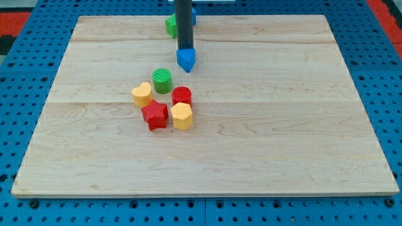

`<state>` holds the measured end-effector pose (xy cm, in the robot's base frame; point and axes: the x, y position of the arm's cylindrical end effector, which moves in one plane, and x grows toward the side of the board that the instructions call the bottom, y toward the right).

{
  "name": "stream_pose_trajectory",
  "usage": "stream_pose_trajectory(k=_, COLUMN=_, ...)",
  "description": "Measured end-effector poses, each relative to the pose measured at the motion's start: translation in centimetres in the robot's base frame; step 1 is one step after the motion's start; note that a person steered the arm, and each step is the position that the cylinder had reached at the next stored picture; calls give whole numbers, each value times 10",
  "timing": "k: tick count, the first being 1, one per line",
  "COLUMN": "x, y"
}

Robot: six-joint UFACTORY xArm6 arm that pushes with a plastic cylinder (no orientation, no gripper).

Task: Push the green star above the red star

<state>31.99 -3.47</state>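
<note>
Looking down on the wooden board in the single camera view, we see our rod coming down from the view's top with my tip resting at the top edge of the blue block; it is a bare rod with nothing to open or close, and it holds nothing. The green star sits near the board's top edge, partly hidden behind the rod, well apart from the red star. That red star lies lower down in a cluster with the yellow heart, green cylinder, red cylinder and yellow hexagon.
</note>
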Motion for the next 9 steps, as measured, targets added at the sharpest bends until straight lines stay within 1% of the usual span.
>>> stream_pose_trajectory(k=1, x=40, y=6)
stream_pose_trajectory(k=2, x=52, y=-7)
stream_pose_trajectory(k=3, x=46, y=-103)
stream_pose_trajectory(k=4, x=9, y=-132)
stream_pose_trajectory(k=5, x=-46, y=-181)
stream_pose_trajectory(k=6, x=-125, y=-181)
stream_pose_trajectory(k=8, x=-128, y=-160)
stream_pose_trajectory(k=9, x=-129, y=-86)
